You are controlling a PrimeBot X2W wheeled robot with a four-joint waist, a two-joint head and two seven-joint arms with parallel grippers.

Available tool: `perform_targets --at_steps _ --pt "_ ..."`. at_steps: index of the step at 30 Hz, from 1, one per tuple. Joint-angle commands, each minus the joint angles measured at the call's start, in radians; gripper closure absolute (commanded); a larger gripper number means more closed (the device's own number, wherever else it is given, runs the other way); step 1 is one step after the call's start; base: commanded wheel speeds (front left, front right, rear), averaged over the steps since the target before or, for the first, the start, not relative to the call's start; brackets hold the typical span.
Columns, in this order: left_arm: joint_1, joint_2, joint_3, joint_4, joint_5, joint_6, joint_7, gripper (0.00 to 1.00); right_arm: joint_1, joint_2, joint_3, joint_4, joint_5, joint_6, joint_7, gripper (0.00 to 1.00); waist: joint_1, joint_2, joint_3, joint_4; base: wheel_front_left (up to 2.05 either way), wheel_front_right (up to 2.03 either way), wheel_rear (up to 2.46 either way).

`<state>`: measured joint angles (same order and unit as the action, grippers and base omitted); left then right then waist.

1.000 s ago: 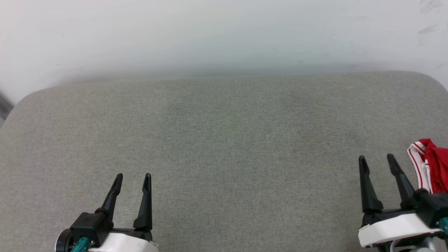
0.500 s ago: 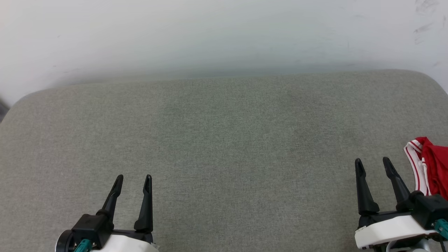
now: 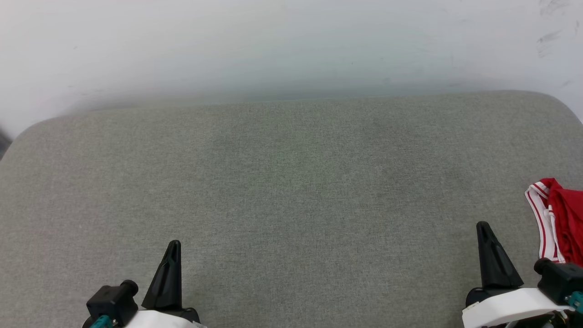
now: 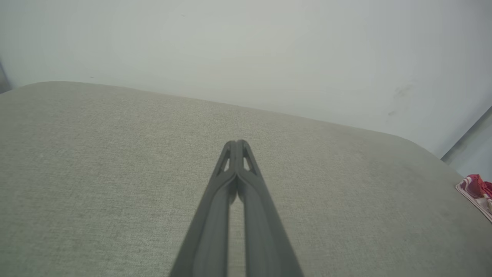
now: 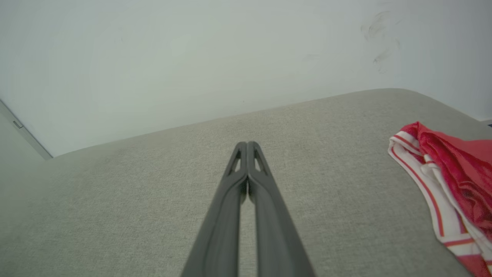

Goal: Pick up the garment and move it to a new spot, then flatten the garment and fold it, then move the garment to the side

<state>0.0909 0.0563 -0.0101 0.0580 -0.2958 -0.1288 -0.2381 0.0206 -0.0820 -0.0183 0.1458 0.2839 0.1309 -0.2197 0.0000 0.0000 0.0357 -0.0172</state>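
The garment lies at the right edge of the head view, just below mid-height. A rumpled red fold with white, red-striped trim shows, and the frame edge cuts off the rest, so I cannot tell whether the whole is folded or heaped. It rests on the grey fabric-covered counter, just to the right of the right gripper and apart from it. The right wrist view has it at the right edge too. What has just changed is the fingers. A second ago both pairs stood spread; now the right pair and those of the left gripper at lower left are clenched tip to tip on nothing, as both wrist views confirm. That would suit either arms readying to fetch a heap or arms done with a garment set aside. Nothing stands between the right gripper and the cloth, and only the pale wall rises behind the counter.
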Motion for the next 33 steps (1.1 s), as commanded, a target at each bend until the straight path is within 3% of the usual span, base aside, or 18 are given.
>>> perform_targets --at_steps 1,33 --pt "-0.026 0.008 0.003 -0.008 -0.055 0.002 0.009 1.00 -0.023 0.002 -0.006 -0.010 0.055 0.000 0.010 1.00 0.0000 0.0000 -0.001 0.000 0.00 0.00 0.00" --pt "-0.097 0.026 0.019 0.071 -0.567 -0.001 0.117 1.00 -0.069 0.011 -0.038 0.030 0.547 0.000 0.132 1.00 0.0000 0.0000 -0.009 0.005 0.00 0.00 0.00"
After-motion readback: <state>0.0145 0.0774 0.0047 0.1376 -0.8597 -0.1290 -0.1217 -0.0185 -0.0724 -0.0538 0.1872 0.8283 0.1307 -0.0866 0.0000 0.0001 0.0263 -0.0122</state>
